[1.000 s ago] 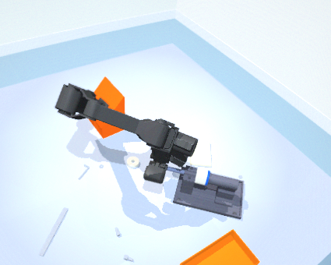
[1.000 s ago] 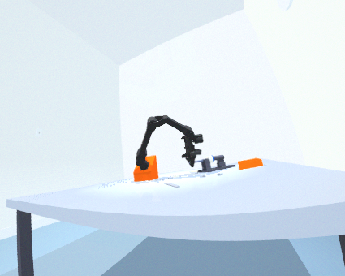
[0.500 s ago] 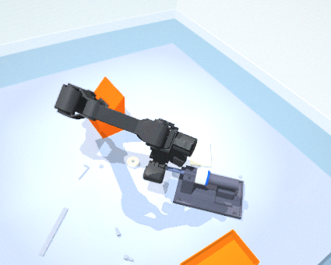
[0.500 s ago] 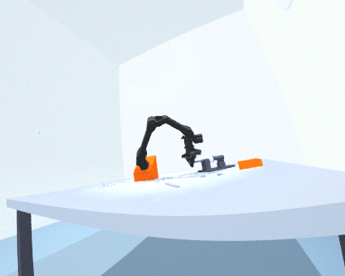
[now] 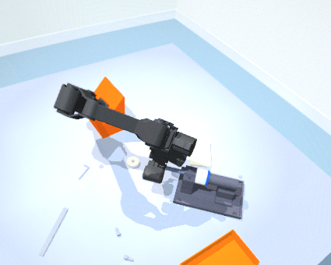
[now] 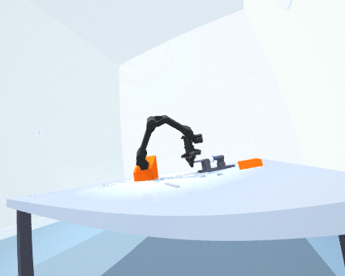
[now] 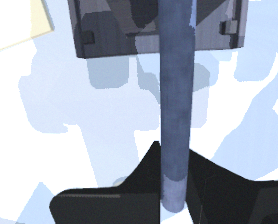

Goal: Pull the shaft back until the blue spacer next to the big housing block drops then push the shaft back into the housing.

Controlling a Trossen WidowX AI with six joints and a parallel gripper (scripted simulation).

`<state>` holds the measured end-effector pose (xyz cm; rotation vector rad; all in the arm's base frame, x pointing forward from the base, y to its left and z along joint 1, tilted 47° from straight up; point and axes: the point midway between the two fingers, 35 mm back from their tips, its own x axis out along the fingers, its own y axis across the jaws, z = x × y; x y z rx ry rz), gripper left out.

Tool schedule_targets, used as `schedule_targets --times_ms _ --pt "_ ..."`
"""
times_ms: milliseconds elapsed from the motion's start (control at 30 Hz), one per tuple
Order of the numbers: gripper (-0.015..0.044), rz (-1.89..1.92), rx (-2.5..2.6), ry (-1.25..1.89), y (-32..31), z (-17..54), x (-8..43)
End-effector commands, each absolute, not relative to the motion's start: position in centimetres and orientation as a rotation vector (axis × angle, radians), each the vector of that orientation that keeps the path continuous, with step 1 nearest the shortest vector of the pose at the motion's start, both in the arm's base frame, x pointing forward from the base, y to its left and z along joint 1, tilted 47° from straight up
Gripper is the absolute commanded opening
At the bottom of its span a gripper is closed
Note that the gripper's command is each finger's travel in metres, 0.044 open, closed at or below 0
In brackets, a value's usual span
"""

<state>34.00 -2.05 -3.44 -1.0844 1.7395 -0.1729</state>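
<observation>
My gripper (image 6: 191,164) (image 7: 164,145) is shut on the grey-blue shaft (image 5: 174,170) (image 7: 177,100), near its free end. In the wrist view the shaft runs up from between the black fingers over the dark base plate (image 5: 195,204) (image 7: 117,46). In the top view it enters the smaller block (image 5: 188,185). The thin blue spacer (image 5: 208,178) (image 6: 213,157) sits up in line with the shaft, against the big housing block (image 5: 225,181) (image 6: 220,159). White spacer material (image 5: 201,177) lies between it and the smaller block. The shaft's far tip is hidden.
An orange tray (image 5: 219,250) (image 6: 250,164) stands beyond the plate. A cream ring (image 5: 133,161), a hex key (image 5: 84,171), a grey bar (image 5: 54,231) and two small parts lie around. A pale card (image 7: 25,22) lies beside the fixture.
</observation>
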Motion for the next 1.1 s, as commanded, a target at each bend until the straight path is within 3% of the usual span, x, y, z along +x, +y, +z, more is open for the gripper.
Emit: schedule_targets --times_ms 0,1067 --pt "0.0 -0.174 -1.088 1.739 -2.08 -3.37 33.94" --pt "0.0 -0.174 -1.088 1.739 -2.21 -3.21 33.65"
